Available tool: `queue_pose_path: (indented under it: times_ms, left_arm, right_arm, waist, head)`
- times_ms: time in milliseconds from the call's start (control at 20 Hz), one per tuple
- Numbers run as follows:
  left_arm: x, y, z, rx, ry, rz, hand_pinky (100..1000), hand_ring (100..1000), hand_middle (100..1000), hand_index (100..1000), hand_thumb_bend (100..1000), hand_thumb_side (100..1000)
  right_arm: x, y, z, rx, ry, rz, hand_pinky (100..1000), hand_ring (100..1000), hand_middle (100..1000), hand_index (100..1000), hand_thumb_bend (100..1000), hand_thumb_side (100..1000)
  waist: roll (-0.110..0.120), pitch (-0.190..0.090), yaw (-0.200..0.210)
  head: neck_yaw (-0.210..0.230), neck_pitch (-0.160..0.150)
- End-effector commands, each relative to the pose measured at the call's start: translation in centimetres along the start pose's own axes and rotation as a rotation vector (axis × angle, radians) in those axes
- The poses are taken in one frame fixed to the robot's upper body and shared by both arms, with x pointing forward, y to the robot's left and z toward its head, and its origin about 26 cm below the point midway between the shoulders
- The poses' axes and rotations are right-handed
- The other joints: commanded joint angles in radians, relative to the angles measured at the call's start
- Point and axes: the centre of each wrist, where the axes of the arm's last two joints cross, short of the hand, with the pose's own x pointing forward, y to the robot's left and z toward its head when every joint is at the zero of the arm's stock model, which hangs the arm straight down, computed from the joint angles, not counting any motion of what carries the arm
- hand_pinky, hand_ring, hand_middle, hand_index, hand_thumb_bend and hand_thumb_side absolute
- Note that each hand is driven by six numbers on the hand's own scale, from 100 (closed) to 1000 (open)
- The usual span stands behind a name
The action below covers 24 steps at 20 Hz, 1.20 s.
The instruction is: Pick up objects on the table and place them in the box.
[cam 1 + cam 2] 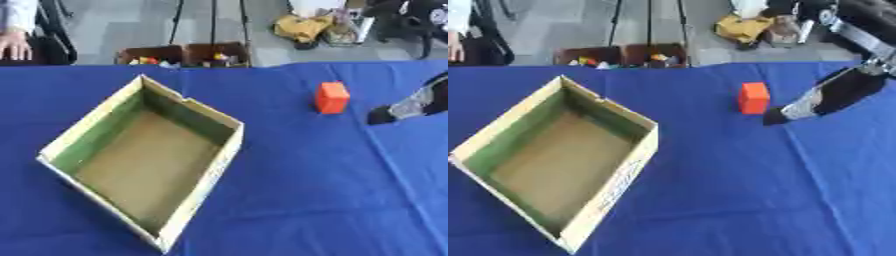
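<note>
Blue cloth: a blue fabric table cover [297, 200] spreads over the whole work surface, lightly creased.
Box: an open cardboard box with green-tinted inner walls and a brown floor [223, 120] sits on the robot's left half of the table, turned at an angle; nothing shows inside it.
Object: a small orange block [753, 97] stands upright on the cloth, on the right of the box and well apart from it, toward the far side of the table.
Right hand: the black and silver right hand [820, 102] comes in from the upper right, slanting down, its dark tip well above the table, to the block's right. From where I stand it looks apart from the block, not touching.
Hand state: I cannot tell how the fingers are set; they read as one dark shape, and nothing is held.
Left hand: not to be seen in either view.
Step in hand: my reading is the approach to the first pick, with the block not yet grasped.
Next move: the hand needs to come down a good way and leftward to the block, get fingers and thumb on opposite faces of the block, then lift and carry it left across the cloth to over the box.
</note>
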Motion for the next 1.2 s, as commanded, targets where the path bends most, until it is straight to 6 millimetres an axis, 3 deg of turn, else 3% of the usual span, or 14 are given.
queue_pose_path:
  times_ms: [50,300,650,1200]
  left_arm:
    - [0.4,0.0,-0.5,-0.023,-0.021,0.000,585,709,777,917,100,804]
    - [0.4,0.0,-0.5,-0.027,-0.017,0.004,585,708,777,917,100,805]
    - [0.4,0.0,-0.5,-0.030,-0.013,0.007,585,708,777,916,100,803]
    - [0.4,-0.2,-0.3,-0.036,-0.002,0.010,585,708,778,914,100,801]
  right_arm:
    - [-0.9,-1.1,-0.3,0.042,0.015,0.038,782,917,913,923,896,473]
    - [-2.1,-0.8,-1.2,0.090,0.032,0.024,773,908,912,924,886,409]
    - [-3.2,-0.2,-2.1,0.136,0.058,0.005,767,894,901,922,887,385]
    - [-5.5,1.5,-4.0,0.173,0.151,-0.048,712,820,838,884,879,326]
  waist:
    - [0.013,-0.022,0.005]
    - [0.013,-0.024,0.010]
    - [0.011,-0.027,0.009]
    - [0.013,-0.026,0.013]
  head:
    - [-0.007,-0.002]
    - [-0.004,-0.011]
    - [0.001,-0.024]
    - [-0.012,-0.008]
